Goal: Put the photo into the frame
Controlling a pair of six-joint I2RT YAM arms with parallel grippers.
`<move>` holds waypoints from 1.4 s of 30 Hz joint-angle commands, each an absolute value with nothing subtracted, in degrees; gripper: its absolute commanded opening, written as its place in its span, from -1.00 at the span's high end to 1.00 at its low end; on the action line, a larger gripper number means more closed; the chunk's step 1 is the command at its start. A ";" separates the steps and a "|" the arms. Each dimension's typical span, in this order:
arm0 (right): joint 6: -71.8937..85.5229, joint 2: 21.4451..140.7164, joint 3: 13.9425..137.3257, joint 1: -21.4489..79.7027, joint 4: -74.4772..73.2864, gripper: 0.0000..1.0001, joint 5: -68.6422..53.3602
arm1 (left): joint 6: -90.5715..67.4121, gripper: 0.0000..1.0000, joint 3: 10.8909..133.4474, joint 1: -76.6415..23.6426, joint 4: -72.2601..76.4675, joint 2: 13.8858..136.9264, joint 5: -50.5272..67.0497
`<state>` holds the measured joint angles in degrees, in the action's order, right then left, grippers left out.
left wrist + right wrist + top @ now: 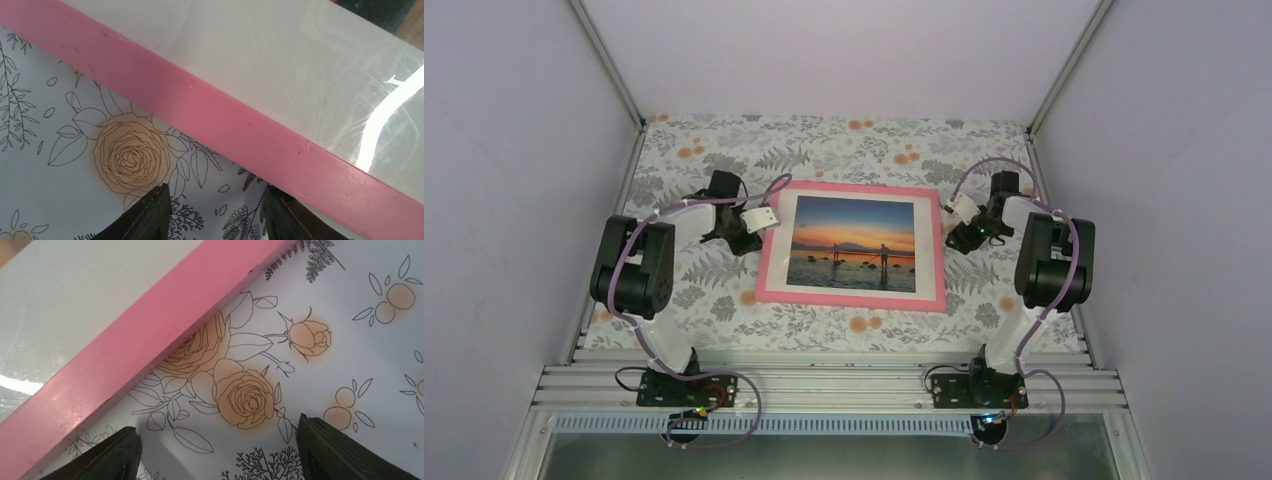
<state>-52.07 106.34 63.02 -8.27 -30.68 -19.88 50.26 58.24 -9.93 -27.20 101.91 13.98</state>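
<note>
The pink frame lies flat on the floral table at the middle. The sunset photo shows inside it, face up, with a white mat border round it. My left gripper is open and empty just off the frame's left edge; in the left wrist view the pink edge runs diagonally above the fingers. My right gripper is open and empty just off the frame's right edge; in the right wrist view the pink edge lies to the upper left.
The floral cloth covers the table. White walls close in on the left, right and back. An aluminium rail with both arm bases runs along the near edge.
</note>
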 commanded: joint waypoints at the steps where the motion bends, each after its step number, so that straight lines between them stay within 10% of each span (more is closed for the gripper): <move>1: -52.20 108.66 61.13 -7.29 -30.68 -0.52 -20.80 | 52.17 0.04 54.16 -10.23 -27.22 100.43 14.13; 34: -49.39 108.01 58.44 -2.42 -30.04 -0.56 -23.62 | 54.07 0.01 47.58 -10.24 -28.47 94.78 13.44; 42: -47.10 101.77 68.66 -5.95 -37.71 -0.97 -25.27 | 54.11 -0.95 53.97 -9.09 -33.21 88.01 9.95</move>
<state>-48.53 105.91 63.18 -5.39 -30.26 -21.71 53.58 49.50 -9.54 -28.82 92.01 10.44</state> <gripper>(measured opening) 0.928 0.859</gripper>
